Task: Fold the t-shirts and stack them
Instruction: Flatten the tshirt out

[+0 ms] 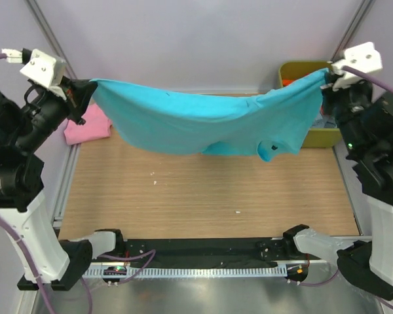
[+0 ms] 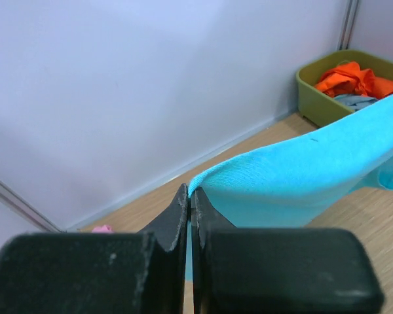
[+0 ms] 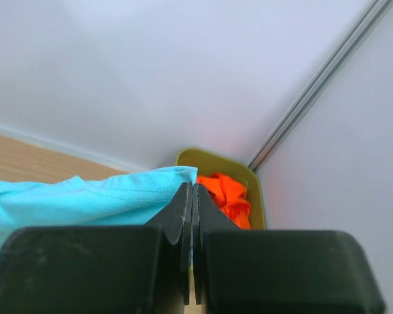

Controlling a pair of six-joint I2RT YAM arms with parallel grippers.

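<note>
Two pinches: left hand [image 1: 86, 93] and right hand [image 1: 327, 81] clenched turquoise tee [image 1: 203, 121] at opposite edges; light, limp, it sagged mid-frame. Probably shoulders, unclear.

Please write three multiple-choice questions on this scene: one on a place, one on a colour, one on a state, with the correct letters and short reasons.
1. The pink t-shirt lies: A at the far left of the table; B at its near middle; C at its far right.
2. The hanging t-shirt is: A orange; B turquoise; C grey.
3. The left tool and right tool are: A both open; B both shut on the hanging t-shirt; C one open, one shut.
Key: 1 A, the top view shows it there; 2 B, every view shows turquoise; 3 B, each wrist view shows it clamped on the cloth.
</note>
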